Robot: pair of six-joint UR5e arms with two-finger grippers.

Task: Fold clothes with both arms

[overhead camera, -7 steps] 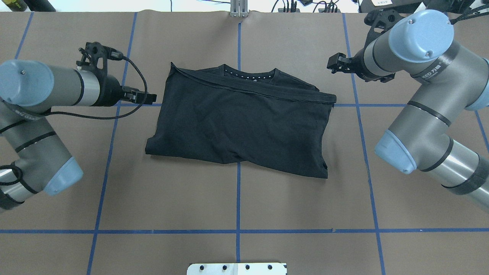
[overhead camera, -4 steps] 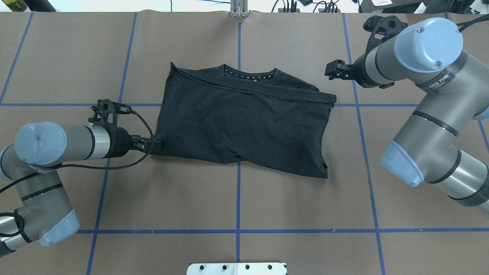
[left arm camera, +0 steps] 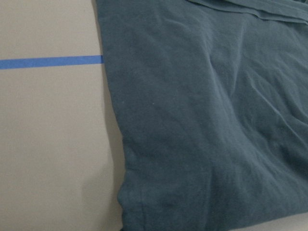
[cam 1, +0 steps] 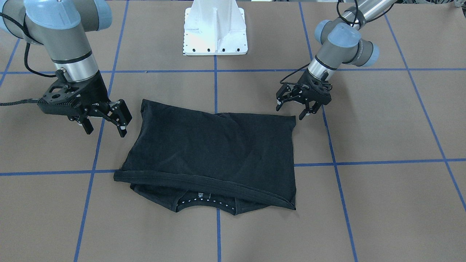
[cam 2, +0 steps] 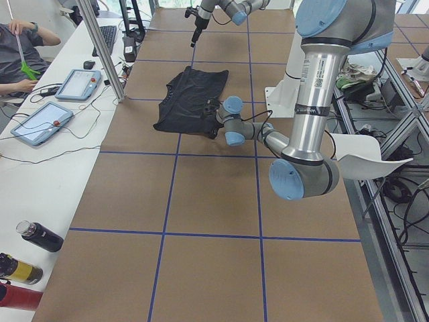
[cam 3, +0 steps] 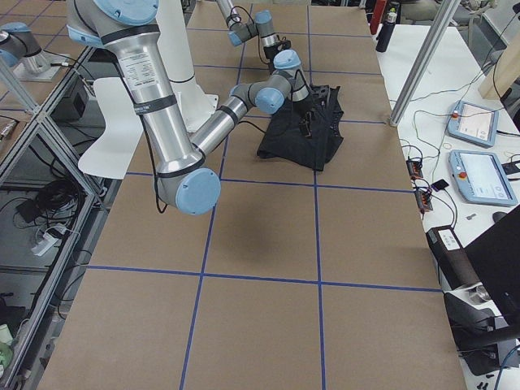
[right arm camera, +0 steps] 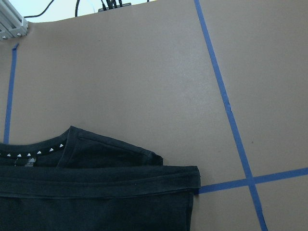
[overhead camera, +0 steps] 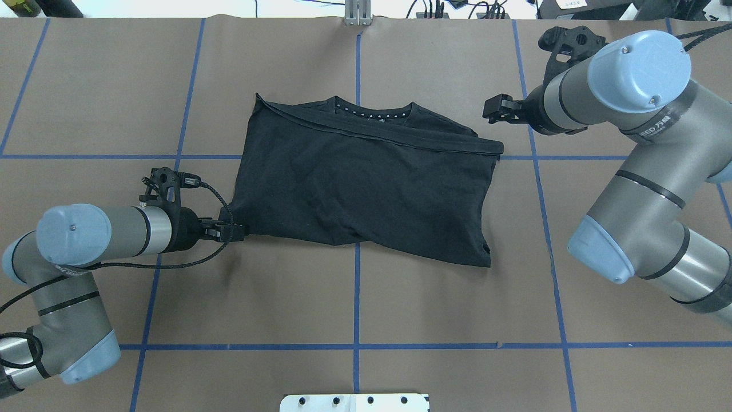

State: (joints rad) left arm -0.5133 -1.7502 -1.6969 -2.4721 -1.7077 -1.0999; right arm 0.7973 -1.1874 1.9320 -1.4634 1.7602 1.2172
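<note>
1. The black short-sleeved T-shirt [overhead camera: 366, 189] lies folded flat in the middle of the brown paper-covered table [overhead camera: 457, 315], its collar on the side far from the robot.
2. The left black two-finger gripper [cam 1: 290, 112] sits low, just beside the shirt's near left corner, with its 2 fingers spread apart.
3. The right black two-finger gripper [cam 1: 106, 133] hangs raised off the shirt's far right corner, its fingers also apart.
</note>
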